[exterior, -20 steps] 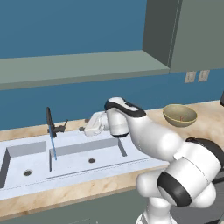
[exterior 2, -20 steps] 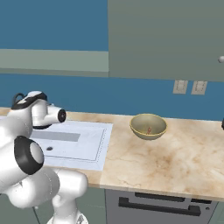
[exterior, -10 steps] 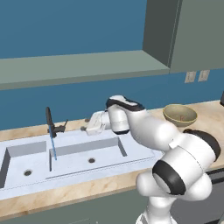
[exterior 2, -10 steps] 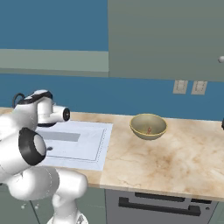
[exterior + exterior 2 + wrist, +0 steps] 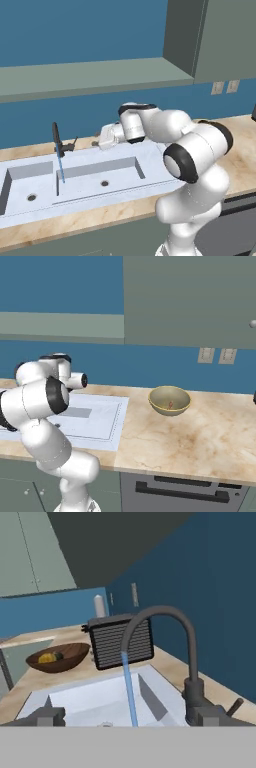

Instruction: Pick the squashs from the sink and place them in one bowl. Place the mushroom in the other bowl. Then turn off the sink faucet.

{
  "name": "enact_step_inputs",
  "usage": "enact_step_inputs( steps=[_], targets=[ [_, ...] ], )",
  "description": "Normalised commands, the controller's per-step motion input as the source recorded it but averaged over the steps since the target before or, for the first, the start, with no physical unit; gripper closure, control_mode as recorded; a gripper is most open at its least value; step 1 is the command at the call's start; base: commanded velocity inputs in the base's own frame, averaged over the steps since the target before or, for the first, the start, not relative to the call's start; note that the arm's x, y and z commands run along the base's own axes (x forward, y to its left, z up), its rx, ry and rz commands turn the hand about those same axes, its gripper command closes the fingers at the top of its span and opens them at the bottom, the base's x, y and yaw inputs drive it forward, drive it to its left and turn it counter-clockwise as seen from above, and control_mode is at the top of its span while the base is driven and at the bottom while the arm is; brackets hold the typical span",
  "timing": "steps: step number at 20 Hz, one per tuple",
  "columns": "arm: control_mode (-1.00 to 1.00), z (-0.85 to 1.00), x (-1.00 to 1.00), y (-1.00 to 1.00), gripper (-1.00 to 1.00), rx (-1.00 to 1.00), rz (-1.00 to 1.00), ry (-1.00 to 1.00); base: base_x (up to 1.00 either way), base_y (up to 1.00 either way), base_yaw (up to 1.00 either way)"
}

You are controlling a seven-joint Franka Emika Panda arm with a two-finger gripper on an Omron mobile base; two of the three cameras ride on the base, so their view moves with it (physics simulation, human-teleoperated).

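Holding what looks like both squashs (image 5: 51,657), wooden bowl (image 5: 59,657), mushroom (image 5: 171,404) in olive bowl (image 5: 169,400), hand (image 5: 127,719) wide open, empty

Even, flat, sharp rendered light

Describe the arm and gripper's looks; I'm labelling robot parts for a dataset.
The arm is glossy white, built of rounded, bulbous segments with black bands at the joints. Its wrist ends in a pale grey boxy hand. The gripper has two small dark grey, blocky finger tips. No cables or markings show.
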Motion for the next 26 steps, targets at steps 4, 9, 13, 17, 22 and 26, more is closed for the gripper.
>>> enact_step_inputs(
  steps=[4,9,13,17,22,26],
  targets=[
    [-1.0,-0.09,0.04,0.02,-1.0,0.0,0.05,0.0,0.0,0.0,0.0],
    [-1.0,-0.31,0.0,0.1,-1.0,0.0,0.04,0.0,0.0,0.0,0.0],
    [-1.0,-0.18,0.17,0.3,-1.0,0.0,0.08,0.0,0.0,0.0,0.0],
    [-1.0,-0.13,0.42,0.38,-1.0,0.0,0.07,0.0,0.0,0.0,0.0],
    [-1.0,-0.18,0.35,0.21,-1.0,0.0,0.07,0.0,0.0,0.0,0.0],
    [-1.0,-0.07,0.26,0.17,-1.0,0.0,0.06,0.0,0.0,0.0,0.0]
  ],
)
